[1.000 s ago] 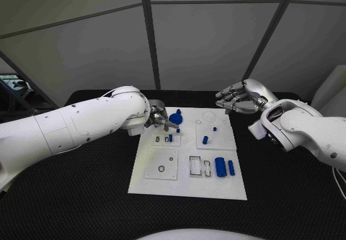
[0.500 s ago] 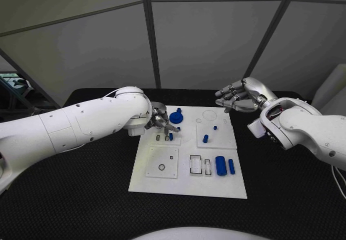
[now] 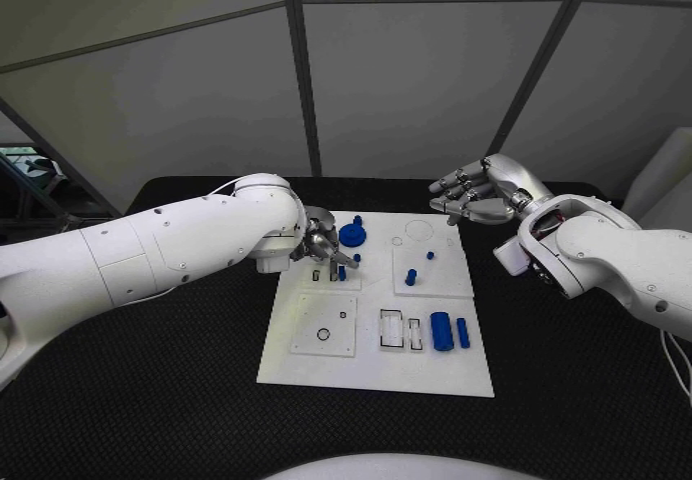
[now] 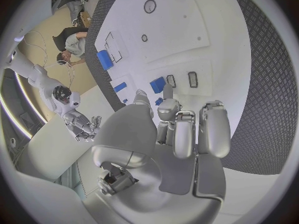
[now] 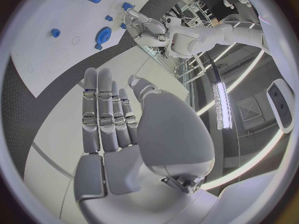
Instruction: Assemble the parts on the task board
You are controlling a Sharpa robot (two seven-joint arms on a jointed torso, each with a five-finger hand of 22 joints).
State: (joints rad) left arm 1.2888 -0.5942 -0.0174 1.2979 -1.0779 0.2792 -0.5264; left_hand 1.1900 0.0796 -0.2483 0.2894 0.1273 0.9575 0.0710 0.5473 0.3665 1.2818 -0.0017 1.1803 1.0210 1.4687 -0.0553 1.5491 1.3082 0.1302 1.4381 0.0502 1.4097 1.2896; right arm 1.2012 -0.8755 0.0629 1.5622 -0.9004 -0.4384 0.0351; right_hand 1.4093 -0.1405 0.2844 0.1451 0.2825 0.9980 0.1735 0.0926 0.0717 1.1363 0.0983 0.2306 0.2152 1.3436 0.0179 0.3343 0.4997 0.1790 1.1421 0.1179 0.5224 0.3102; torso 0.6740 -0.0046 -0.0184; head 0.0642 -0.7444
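Note:
The white task board [image 3: 378,368] lies mid-table. My left hand [image 3: 320,246] hovers over its far left plate, thumb and a finger apart on either side of a small blue part [image 3: 340,268]. In the left wrist view that part [image 4: 158,84] sticks out past the fingertips [image 4: 168,92], right beside two empty slots [image 4: 192,78]. A blue gear [image 3: 352,236] stands just behind this hand. My right hand [image 3: 476,196] hangs above the board's far right corner with fingers spread and nothing in them. Its wrist view looks down on the gear [image 5: 103,35] and the board [image 5: 37,15].
Two short blue pegs [image 3: 411,278] [image 3: 428,257] stand on the far right plate. A blue cylinder [image 3: 441,332] and a blue bar [image 3: 462,334] lie at the board's near right, beside two empty rectangular slots [image 3: 391,329]. Black table [image 3: 144,400] surrounds the board.
My left hand's fingers have curled no tighter and the small blue part has shifted slightly left. The right hand has barely moved.

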